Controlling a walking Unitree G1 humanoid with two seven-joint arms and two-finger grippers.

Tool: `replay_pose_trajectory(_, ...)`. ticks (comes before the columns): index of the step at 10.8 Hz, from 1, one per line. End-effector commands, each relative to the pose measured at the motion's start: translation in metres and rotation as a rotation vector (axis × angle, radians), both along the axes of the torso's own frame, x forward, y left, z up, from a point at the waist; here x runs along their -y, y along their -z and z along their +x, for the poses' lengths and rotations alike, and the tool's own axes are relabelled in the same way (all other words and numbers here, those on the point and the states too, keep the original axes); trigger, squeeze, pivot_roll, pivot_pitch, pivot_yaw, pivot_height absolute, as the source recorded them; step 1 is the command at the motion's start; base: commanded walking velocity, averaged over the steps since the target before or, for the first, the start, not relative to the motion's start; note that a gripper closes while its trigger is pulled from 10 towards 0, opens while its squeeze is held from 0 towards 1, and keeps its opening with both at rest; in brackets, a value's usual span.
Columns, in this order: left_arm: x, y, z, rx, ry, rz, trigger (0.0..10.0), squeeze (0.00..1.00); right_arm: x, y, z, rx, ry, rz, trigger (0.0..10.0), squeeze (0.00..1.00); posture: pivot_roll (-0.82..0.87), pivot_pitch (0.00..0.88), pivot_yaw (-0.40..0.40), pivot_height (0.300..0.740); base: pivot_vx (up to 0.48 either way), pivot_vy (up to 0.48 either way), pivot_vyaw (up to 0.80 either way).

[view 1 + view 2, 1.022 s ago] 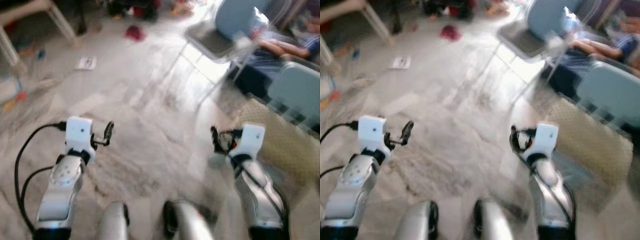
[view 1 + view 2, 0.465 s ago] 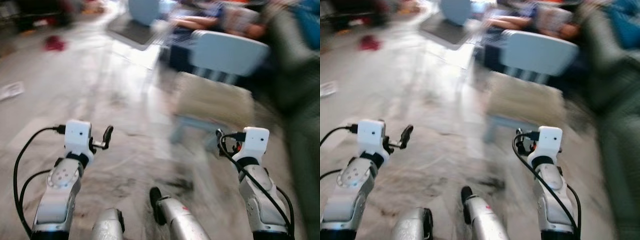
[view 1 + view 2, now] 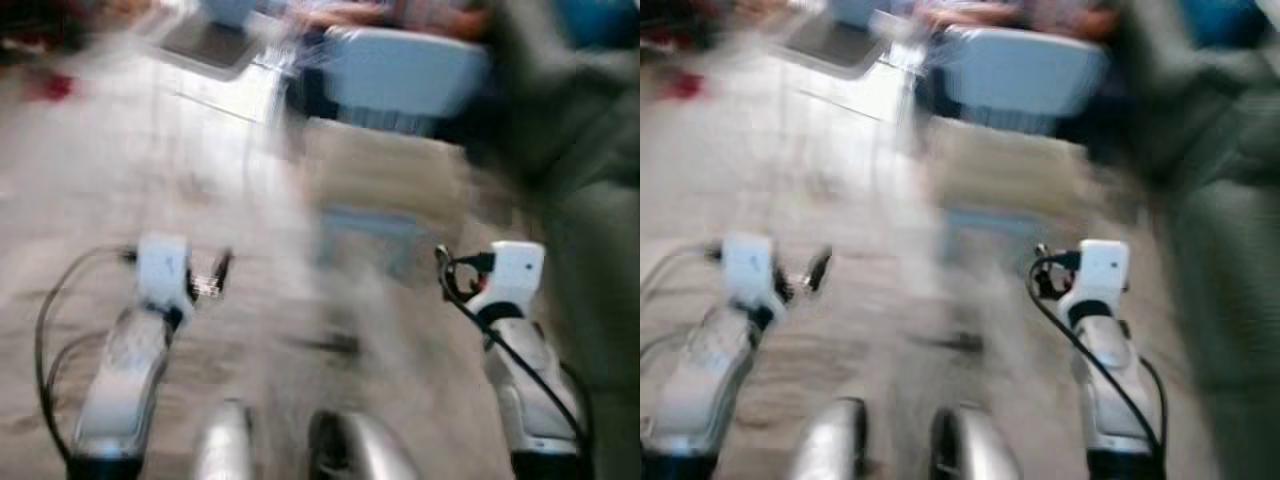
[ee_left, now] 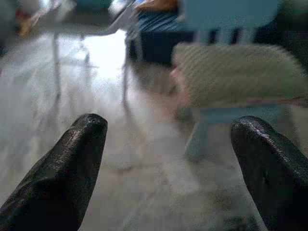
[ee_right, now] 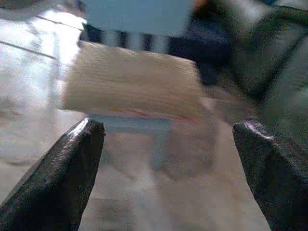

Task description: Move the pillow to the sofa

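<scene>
Swinging round to its right as it walks, the robot now faces the pillow [image 5: 132, 82] square on; a second ago that tan cushion sat off at the right edge of its sight, and what has shifted is its whole field of view, not anything in the room. Everything is smeared by the motion. The pillow lies on the seat of a low pale-blue chair [image 4: 226, 122], ahead of the robot and between its two arms, with the chair's backrest just behind it. A grey-green sofa [image 3: 1230, 220] runs down the robot's right side, near the chair.

Both arms are held out in front at about the same height. The left gripper [image 4: 175, 163] has its two black fingers spread wide with nothing between them, and the right gripper [image 5: 173, 163] is likewise wide apart and empty; the pillow sits framed in the gap of each, well clear of the fingertips.

A person [image 3: 380, 12] lies beyond the chair, only a blur.

My reading is that the approach is nearly lined up but nothing has been grasped yet. It needs to close in further, and the sofa is a short turn away.
</scene>
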State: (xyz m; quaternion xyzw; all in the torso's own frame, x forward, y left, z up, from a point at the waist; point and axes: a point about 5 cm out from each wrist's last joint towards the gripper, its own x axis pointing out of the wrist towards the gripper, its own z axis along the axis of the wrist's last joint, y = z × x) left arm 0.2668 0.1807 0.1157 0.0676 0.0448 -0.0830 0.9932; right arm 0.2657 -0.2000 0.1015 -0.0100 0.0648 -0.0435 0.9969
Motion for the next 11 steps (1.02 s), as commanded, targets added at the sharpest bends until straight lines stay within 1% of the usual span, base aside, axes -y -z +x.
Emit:
replay_pose_trajectory(1,0.0006,-0.0008,-0.0040,0.012,0.020,0.029,10.0,0.00,-0.0024,0.0019,-0.0005,-0.007,-0.002,-0.005,10.0,0.00,0.00,0.242,-0.069,0.740,0.270,0.000,0.00)
replay_pose_trajectory(4,0.0021,0.0003,-0.0039,0.005,0.012,0.019,10.0,0.00,-0.0010,0.0006,0.0003,-0.005,-0.009,-0.019,10.0,0.00,-0.01,0.247,-0.071,0.740,0.321,0.000,0.00)
replay_pose_trajectory(7,0.0054,-0.0021,-0.0011,0.020,0.028,0.029,10.0,0.00,-0.0006,-0.0002,0.0010,0.000,-0.002,-0.023,10.0,0.00,-0.01,0.248,-0.067,0.740,0.480,0.000,0.00)
replay_pose_trajectory(9,0.0058,-0.0017,-0.0017,0.024,0.028,0.045,10.0,0.00,-0.0012,0.0027,-0.0027,-0.006,0.002,-0.017,10.0,0.00,-0.01,0.248,-0.062,0.740,0.480,0.000,0.00)
replay_pose_trajectory(11,0.0071,-0.0020,0.0009,0.023,0.023,0.038,10.0,0.00,-0.0019,0.0054,-0.0017,-0.013,0.001,-0.016,10.0,0.00,0.00,0.244,-0.057,0.740,0.480,0.000,0.00)
